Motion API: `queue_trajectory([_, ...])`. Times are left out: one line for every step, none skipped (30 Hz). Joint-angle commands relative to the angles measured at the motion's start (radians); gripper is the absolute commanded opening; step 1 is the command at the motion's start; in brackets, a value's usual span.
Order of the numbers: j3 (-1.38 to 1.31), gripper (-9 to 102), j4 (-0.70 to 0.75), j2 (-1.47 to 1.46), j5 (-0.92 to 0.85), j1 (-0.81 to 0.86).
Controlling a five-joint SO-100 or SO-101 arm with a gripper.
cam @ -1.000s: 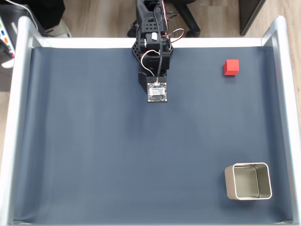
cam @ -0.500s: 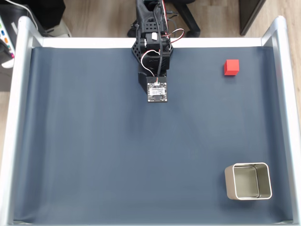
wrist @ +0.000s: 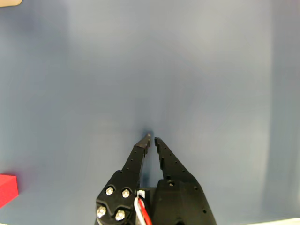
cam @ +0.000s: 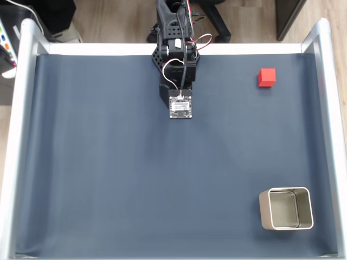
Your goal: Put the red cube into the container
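We see a dark blue mat in a pale metal frame. Beyond it lies a wood floor, evenly lit.

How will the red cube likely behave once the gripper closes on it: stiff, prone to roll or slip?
The red cube looks solid with flat, plain faces, so it will probably stay rigid and sit rather than roll. Its smooth sides might slip between the narrow fingers if gripped off-centre. It seems small, so likely light.
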Motion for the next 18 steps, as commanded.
queue_trajectory([-0.009,0,-0.137,-0.028,0.0,0.006])
queue_trajectory([-0.02,0,-0.186,-0.058,-0.008,0.006])
queue_trajectory([-0.035,0,-0.227,-0.1,-0.021,0.006])
queue_trajectory([-0.135,0,-0.302,-0.236,-0.035,-0.028])
queue_trajectory([-0.161,0,-0.31,-0.258,-0.029,-0.04])
queue_trajectory([-0.192,0,-0.316,-0.282,-0.023,-0.051])
queue_trajectory([-0.227,0,-0.316,-0.314,-0.017,-0.063])
queue_trajectory([-0.265,0,-0.314,-0.347,-0.009,-0.077])
queue_trajectory([-0.304,0,-0.311,-0.377,-0.006,-0.091])
queue_trajectory([-0.339,0,-0.31,-0.408,-0.006,-0.101])
queue_trajectory([-0.374,0,-0.31,-0.439,-0.008,-0.114])
queue_trajectory([-0.408,0,-0.308,-0.469,-0.011,-0.126])
queue_trajectory([-0.442,0,-0.305,-0.503,-0.014,-0.138])
queue_trajectory([-0.474,0,-0.302,-0.537,-0.017,-0.15])
queue_trajectory([-0.505,0,-0.295,-0.568,-0.021,-0.161])
queue_trajectory([-0.537,0,-0.285,-0.598,-0.021,-0.173])
queue_trajectory([-0.571,0,-0.273,-0.629,-0.021,-0.187])
queue_trajectory([-0.607,0,-0.253,-0.661,-0.021,-0.202])
